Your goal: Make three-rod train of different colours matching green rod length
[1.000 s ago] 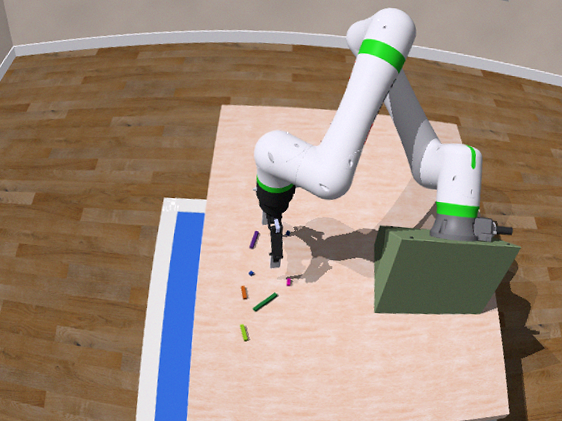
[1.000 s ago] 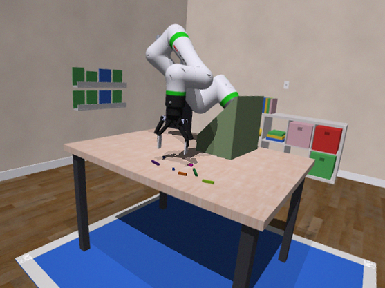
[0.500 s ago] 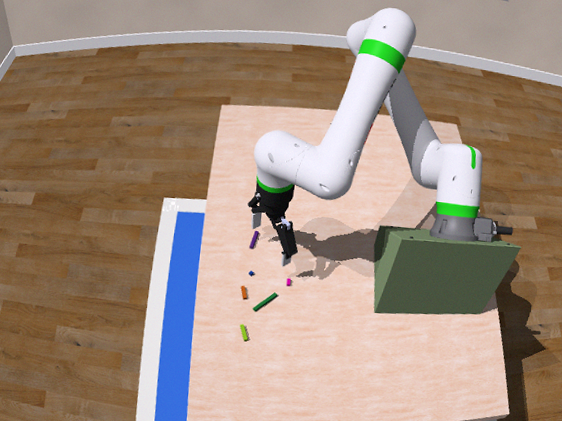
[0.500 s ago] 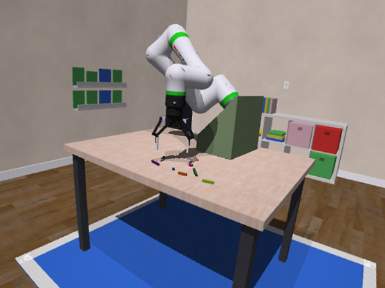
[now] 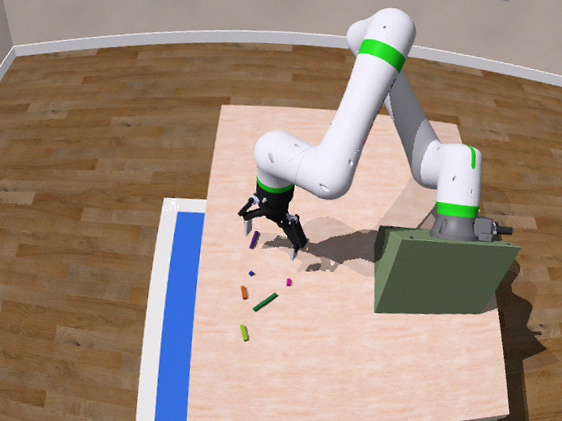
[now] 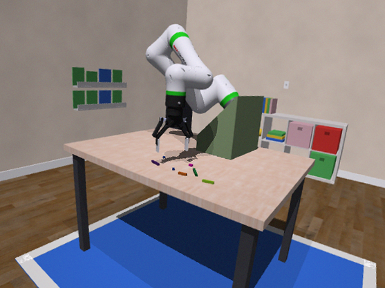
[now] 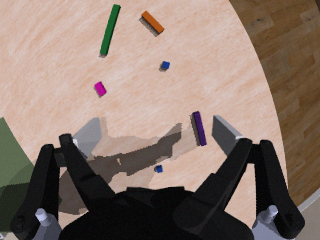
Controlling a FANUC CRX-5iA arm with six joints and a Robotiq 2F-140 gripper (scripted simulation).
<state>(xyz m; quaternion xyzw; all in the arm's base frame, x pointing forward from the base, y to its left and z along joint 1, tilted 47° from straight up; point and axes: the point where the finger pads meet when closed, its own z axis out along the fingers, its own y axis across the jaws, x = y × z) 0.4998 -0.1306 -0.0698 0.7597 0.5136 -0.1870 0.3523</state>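
Several rods lie apart on the table. The green rod (image 5: 264, 301) lies slanted, with the orange rod (image 5: 244, 291) to its left and the lime rod (image 5: 244, 332) nearer the front. A magenta rod (image 5: 289, 282) and a small blue rod (image 5: 250, 273) lie between them and the gripper. The purple rod (image 5: 254, 239) lies beside one finger. My gripper (image 5: 270, 241) is open and empty, a little above the table. In the wrist view the purple rod (image 7: 199, 128) is just inside the right finger, and a second blue rod (image 7: 159, 168) lies under the gripper (image 7: 158, 132).
The green block of the robot's base (image 5: 438, 273) stands to the right of the rods. The table's left edge (image 5: 200, 272) is close to the purple and orange rods.
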